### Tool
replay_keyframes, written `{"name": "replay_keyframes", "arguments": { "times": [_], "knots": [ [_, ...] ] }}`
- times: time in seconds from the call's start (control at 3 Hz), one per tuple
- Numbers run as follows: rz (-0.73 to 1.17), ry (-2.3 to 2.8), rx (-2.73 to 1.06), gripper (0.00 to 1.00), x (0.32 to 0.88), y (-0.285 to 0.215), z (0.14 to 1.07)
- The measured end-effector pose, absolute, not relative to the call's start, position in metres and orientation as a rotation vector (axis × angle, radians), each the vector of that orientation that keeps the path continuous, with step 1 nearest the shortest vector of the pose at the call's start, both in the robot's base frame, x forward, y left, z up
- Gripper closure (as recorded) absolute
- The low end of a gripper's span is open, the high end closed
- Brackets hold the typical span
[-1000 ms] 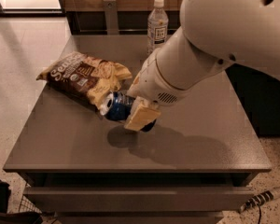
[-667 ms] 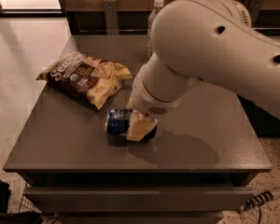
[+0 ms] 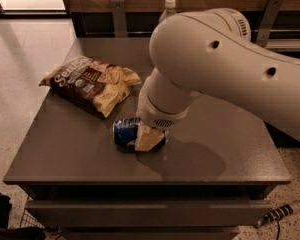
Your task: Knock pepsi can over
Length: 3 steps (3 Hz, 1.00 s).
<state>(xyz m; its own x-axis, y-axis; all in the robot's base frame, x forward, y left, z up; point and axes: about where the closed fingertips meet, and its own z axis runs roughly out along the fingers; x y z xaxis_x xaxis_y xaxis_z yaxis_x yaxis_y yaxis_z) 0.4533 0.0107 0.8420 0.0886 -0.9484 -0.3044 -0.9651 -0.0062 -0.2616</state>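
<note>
The robot's white arm (image 3: 225, 69) fills the right and upper part of the camera view, bending down over a grey table (image 3: 230, 149). A chip bag (image 3: 92, 84) lies at the table's back left. Behind the arm, only the white cap and neck of a clear bottle (image 3: 168, 10) show.

The pepsi can (image 3: 124, 132) lies on its side on the tabletop, just in front of the chip bag's near corner, with its long axis running left to right. The gripper (image 3: 149, 138) sits at the can's right end, touching or covering it. Whether the gripper is open or clamped on the can cannot be told from this view.

Judged from how the can lies, the knocking-over looks done, since the can is no longer upright. What seems left is for the gripper to come clear of the can and leave it resting where it is.

One second earlier the can was at the gripper, tilted and raised off the surface, with its shadow beneath it. Now it is lower and flat on the table, a little nearer the front edge. The arm has swung lower and hides more of the bottle. The chip bag has not shifted.
</note>
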Motion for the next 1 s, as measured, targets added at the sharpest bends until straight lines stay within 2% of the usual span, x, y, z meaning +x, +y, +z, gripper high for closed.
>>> {"name": "replay_keyframes", "arguments": {
  "times": [0.33, 0.67, 1.0],
  "knots": [
    [0.057, 1.88, -1.98, 0.82, 0.4529, 0.0116, 0.8422],
    [0.056, 1.877, -1.983, 0.53, 0.4524, 0.0126, 0.8423],
    [0.056, 1.875, -1.985, 0.28, 0.452, 0.0133, 0.8424]
  ]
}}
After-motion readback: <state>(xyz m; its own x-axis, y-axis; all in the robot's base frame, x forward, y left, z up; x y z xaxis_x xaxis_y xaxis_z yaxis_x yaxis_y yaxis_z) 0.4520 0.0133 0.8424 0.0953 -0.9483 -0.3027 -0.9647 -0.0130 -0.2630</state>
